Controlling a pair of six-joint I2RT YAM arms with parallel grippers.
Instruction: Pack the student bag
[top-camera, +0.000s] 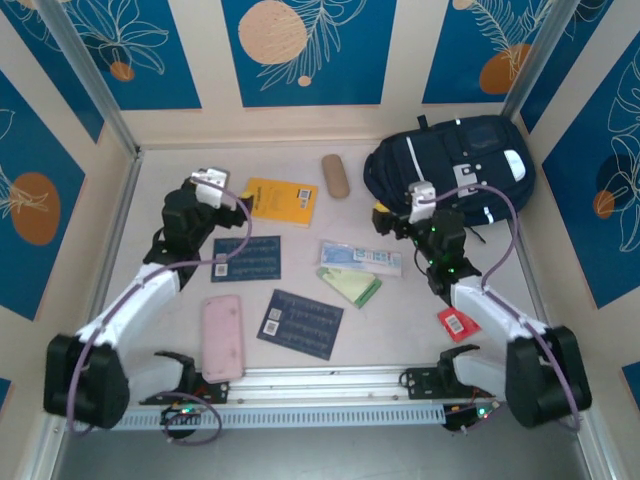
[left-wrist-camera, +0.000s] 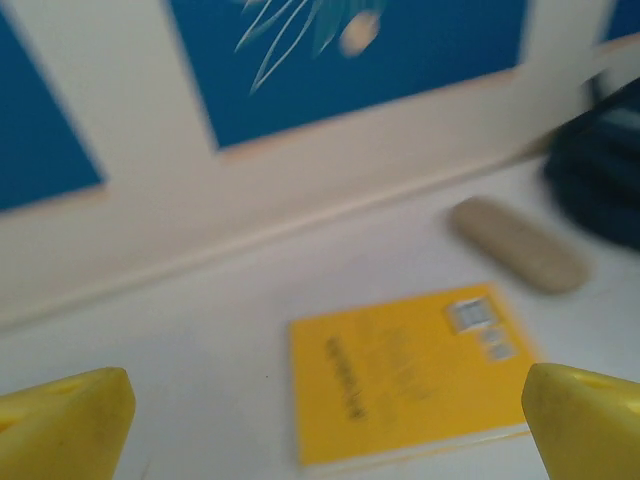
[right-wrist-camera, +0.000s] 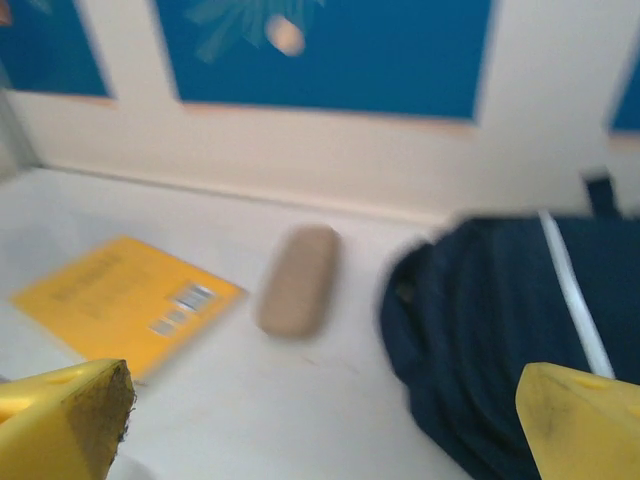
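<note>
Stationery lies loose across the worktop (top-camera: 390, 325), none of it in the student bag (top-camera: 450, 165), which sits at the far right corner, front face up, with its white stripes showing; whether its zip is open I cannot tell. The right end effector (top-camera: 418, 205) hovers just in front of the bag, jaws spread wide and empty, probably placed to deal with the bag's opening. The left end effector (top-camera: 212, 188), equally wide and empty, looks down on the yellow book (top-camera: 282, 200), the likeliest first pick. A tan case (top-camera: 335, 175) lies between book and bag, on the path a carried item would cross. Nearer the arms are two dark blue booklets (top-camera: 247, 258), a pink pouch (top-camera: 223, 335), a white and blue packet (top-camera: 360, 257), a green packet (top-camera: 352, 285) and a small red item (top-camera: 458, 322) beside the right arm.
</note>
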